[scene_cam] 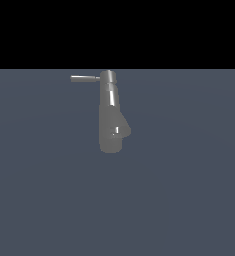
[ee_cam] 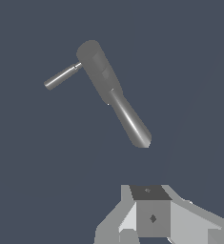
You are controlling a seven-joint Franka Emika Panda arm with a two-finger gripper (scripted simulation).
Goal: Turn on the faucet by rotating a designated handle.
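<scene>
Exterior view: grey glossy metal faucet column [scene_cam: 110, 117] mid-frame, upright; thin short grey metal handle rod [scene_cam: 85, 78] sticking out from top cap toward 9 o'clock. No arm visible.

Wrist view: faucet [ee_cam: 114, 95], handle [ee_cam: 61, 77], gripper [ee_cam: 151, 224] well apart. Jaws' spacing: cannot tell. Approach step; next, reach rod tip, push sideways.

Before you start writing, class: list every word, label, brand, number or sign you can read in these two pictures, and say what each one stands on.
None: no text can be read in either view.
The faucet is plain grey metal with no writing.
The handle bears no mark.
The end effector shows only a small dark diamond shape, not a letter or number.
</scene>
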